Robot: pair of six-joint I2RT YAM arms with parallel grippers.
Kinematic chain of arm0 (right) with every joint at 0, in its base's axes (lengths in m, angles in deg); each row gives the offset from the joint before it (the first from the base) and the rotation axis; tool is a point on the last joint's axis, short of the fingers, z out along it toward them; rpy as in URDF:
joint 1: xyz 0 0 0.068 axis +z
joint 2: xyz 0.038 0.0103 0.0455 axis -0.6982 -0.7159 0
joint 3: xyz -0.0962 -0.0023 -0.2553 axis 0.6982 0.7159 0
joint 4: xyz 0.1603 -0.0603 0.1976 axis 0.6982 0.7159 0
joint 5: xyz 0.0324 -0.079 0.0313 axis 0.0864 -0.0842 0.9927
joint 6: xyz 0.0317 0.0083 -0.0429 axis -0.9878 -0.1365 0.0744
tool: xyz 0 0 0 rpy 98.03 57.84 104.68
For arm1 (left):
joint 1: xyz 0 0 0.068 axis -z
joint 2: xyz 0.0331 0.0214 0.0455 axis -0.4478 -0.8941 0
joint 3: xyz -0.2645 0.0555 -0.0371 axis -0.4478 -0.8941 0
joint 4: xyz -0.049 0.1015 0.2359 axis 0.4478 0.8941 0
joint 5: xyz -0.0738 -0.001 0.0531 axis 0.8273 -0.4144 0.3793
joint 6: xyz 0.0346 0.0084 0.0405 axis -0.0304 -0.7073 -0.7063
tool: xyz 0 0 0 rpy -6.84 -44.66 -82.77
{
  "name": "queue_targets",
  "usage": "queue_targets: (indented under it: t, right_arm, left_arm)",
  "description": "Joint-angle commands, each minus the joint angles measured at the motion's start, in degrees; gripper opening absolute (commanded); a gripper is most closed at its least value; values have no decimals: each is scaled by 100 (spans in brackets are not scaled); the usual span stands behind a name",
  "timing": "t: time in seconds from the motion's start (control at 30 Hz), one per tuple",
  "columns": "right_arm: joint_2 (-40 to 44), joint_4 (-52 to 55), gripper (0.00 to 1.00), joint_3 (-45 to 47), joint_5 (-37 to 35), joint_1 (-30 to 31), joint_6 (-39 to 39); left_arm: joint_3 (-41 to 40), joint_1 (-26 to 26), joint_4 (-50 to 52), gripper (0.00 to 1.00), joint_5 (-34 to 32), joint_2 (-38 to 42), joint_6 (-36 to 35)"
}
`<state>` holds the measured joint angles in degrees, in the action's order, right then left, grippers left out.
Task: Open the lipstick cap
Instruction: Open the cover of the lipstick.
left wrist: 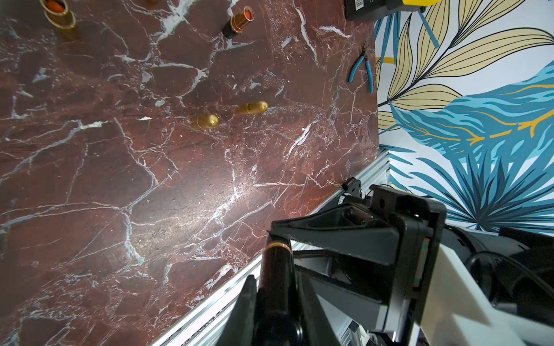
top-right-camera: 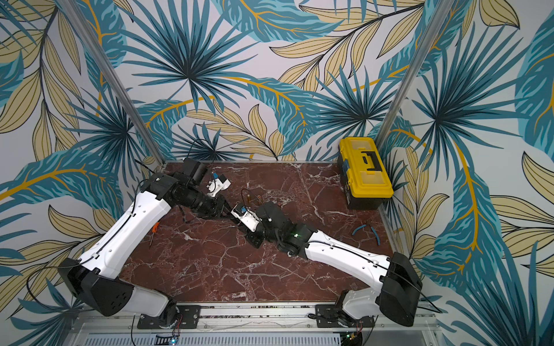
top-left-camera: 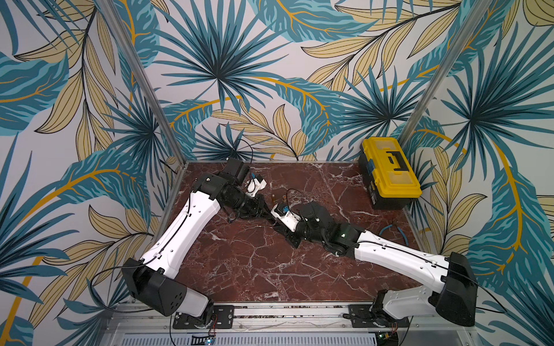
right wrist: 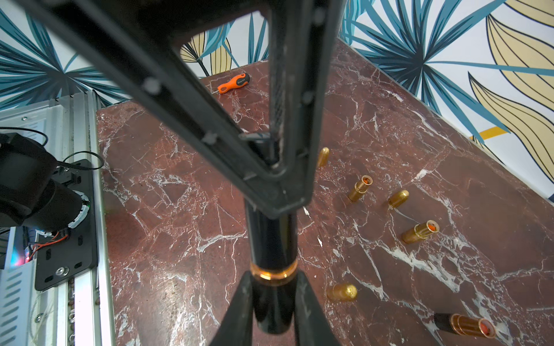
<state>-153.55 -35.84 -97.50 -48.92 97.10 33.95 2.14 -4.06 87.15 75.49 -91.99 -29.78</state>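
Note:
A black lipstick [right wrist: 271, 236] with a gold band [right wrist: 273, 273] hangs tilted above the marble table, held at both ends. My right gripper [right wrist: 273, 278] is shut on the short end just behind the band. The long end beyond the band runs into my left gripper [left wrist: 274, 278], which is shut on the lipstick [left wrist: 275, 269]. The cap sits closed on the tube; which end is the cap I cannot tell. In both top views the two grippers [top-left-camera: 269, 214] [top-right-camera: 239, 223] meet tip to tip over the table's middle, and they hide the lipstick.
Several opened gold lipsticks [right wrist: 361, 187] and loose gold caps [right wrist: 341, 292] lie on the table [top-left-camera: 254, 269] behind the grippers. A yellow toolbox [top-left-camera: 389, 170] stands at the back right, with blue pliers [top-left-camera: 392, 229] in front of it. An orange screwdriver [top-right-camera: 154, 227] lies at the left.

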Motion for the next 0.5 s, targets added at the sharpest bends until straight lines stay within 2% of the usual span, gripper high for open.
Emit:
queue_targets:
  t: [0.0,0.33,0.47]
  right_arm:
    - [39,1129,2,334,-360,-73,-147]
    - [-78,1515,0,202,-804,-35,-41]
    - [-29,1436,0,228,-773,-13,-73]
  left_arm:
    - [266,-282,76,9,-290,293,-125]
    - [473,-462,194,9,-298,261,-329]
    - [460,-463,242,9,-520,221,-393]
